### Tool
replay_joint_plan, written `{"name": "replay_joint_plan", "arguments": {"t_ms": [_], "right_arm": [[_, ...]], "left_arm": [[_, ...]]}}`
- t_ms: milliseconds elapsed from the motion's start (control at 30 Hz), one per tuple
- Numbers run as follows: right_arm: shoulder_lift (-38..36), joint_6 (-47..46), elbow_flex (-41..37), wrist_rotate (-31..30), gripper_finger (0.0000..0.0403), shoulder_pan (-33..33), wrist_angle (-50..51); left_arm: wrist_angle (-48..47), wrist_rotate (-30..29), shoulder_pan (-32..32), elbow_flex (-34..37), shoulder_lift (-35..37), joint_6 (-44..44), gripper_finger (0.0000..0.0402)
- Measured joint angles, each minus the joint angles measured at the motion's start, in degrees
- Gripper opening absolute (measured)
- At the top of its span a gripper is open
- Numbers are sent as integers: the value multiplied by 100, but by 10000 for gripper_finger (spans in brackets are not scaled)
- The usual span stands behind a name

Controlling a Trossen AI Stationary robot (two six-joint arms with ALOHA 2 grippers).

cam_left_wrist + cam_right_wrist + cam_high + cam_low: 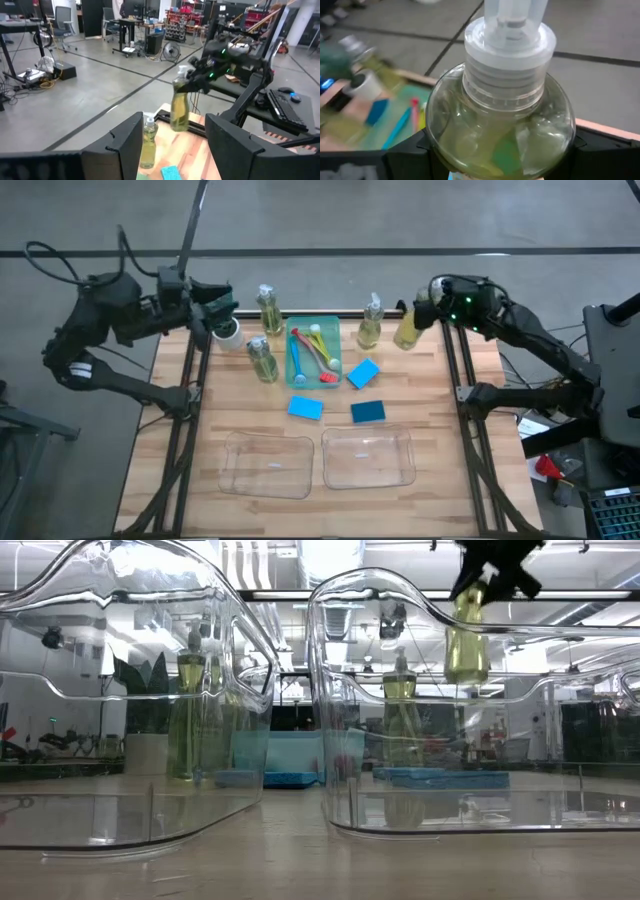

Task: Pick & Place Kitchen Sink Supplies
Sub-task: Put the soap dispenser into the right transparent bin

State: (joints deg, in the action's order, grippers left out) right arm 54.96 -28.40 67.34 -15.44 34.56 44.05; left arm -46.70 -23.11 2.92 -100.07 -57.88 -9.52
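My right gripper point(420, 315) is in the upper right of the high view. Its two dark fingers are part way apart and squeeze a clear, round bottle point(407, 330) of yellow-green liquid. I hold it up in the air over the back right part of the wooden table point(250, 435). My right wrist view shows what the others do not: the bottle point(497, 135) has a white ribbed cap and a clear pump, and my black fingers point(402, 157) press on both sides of it. The low view shows the same bottle point(466, 645) hanging high at the upper right, off the table.

My left gripper point(222, 310) is in the upper left of the high view. It sits by a white pot with a green plant point(226, 330). I cannot tell if I hold it.

Three more bottles stand on the table: one point(268, 308) near the top middle, one point(262, 360) lower left of it, and one point(370, 325) near my held one.

A flat green tray point(335, 330) holds the thin blue, red and yellow brushes point(312, 352). Three flat blue sponges point(305, 408) lie below it. Two clear plastic bins point(366, 456), smooth and shiny, sit at the bottom with nothing in them.
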Motion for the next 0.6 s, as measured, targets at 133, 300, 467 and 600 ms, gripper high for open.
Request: {"name": "replay_joint_plan", "arguments": {"t_ms": [133,300,467,600], "right_arm": [[-43,158,465,473,215,-435,447],[-47,359,863,979,215,-1114,457],[26,626,1005,1140,215,-2004,462],[26,612,905,1116,215,-2806,311]], "left_arm": [[-4,-2,0,1,-131,-188,207],[-122,-2,-1,1,-319,-634,207],[-155,11,-1,2,-515,-1293,207],[-155,25,-1,2,-653,-1688,207]]}}
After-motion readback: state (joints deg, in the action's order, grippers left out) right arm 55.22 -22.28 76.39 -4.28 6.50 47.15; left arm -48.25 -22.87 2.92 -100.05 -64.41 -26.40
